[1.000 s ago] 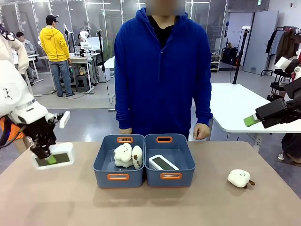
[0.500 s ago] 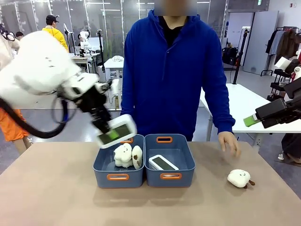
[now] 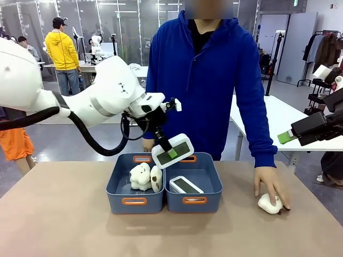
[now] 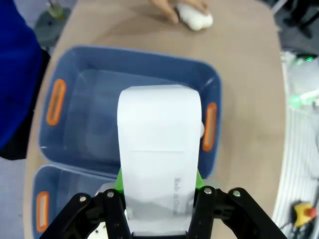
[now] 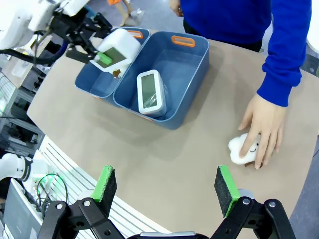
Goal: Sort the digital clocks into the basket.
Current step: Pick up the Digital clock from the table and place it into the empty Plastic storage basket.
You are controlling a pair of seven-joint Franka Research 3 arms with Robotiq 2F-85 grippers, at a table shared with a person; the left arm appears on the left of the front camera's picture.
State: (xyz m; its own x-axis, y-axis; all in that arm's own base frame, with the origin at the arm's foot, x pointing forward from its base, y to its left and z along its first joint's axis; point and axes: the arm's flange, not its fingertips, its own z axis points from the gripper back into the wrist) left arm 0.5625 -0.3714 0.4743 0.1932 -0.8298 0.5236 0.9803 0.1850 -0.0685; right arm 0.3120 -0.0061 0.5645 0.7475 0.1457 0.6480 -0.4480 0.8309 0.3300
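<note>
While one clock (image 3: 186, 184) already lies screen-up in the right-hand basket (image 3: 193, 204), the job reads as roughly half done — the second clock is in the air, not yet set down.

At the left of the front view, the left arm (image 3: 64, 99) reaches in across the counter (image 3: 59, 225). Next comes the left bin (image 3: 134, 202), which holds two cream plush toys (image 3: 144, 176) and no clock. Just above the seam between the two bins hangs the left gripper (image 3: 171, 154), its jaws closed on the second clock (image 3: 172, 151), green pads pressed to the white case, the dark screen tilted toward the camera. In the left wrist view that clock (image 4: 158, 154) is pinched at its near end, and the basket (image 4: 129, 64) is open directly beyond it, so the carry looks all but finished; what I judge is left for this piece is a short descent and a release beside the first clock.

Further right, the person's hand (image 3: 272, 187) rests on a third plush toy (image 3: 268, 203) on the counter, well apart from the bins. That toy is no part of the clock sorting.

At the far right the right gripper (image 5: 166, 193) hangs high and off to the side, jaws spread wide with nothing between them.

No other clock shows on the counter, so once the held one is down the sorting should be complete.
</note>
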